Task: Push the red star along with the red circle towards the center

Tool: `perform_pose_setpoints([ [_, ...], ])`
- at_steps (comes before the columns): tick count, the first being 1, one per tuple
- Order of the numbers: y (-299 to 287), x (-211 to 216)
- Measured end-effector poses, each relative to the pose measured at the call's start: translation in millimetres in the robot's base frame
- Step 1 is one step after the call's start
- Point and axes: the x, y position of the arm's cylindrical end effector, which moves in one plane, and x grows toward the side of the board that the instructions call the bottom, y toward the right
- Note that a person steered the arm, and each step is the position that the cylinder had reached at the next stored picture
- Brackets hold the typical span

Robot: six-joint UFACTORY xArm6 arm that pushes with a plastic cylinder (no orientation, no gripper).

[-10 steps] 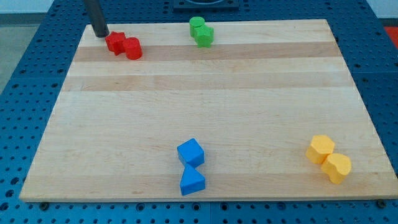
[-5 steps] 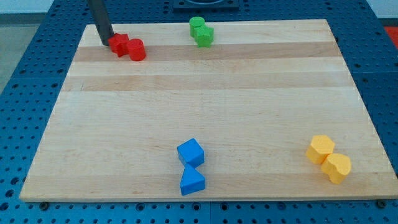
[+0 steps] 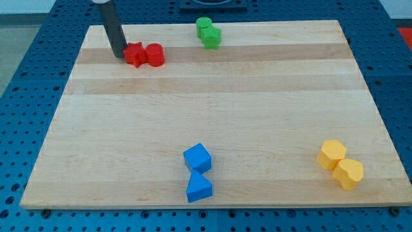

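Red star [image 3: 134,55] touching red circle [image 3: 155,55], upper left

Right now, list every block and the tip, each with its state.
my tip: down on the board, against the red star's left side.
red star: touching the red circle.
red circle: right of the star, near the view's top.
green blocks: paired at the top edge.
blue blocks: paired near the bottom edge.
yellow blocks: paired at bottom right.

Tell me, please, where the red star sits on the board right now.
The red star sits near the view's top left of the board, touching the red circle on its right, with my tip against its left side.
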Motion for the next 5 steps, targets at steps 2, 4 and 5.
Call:
perform_pose_setpoints([
  [2,18,11],
  [4,21,-5],
  [5,43,-5],
])
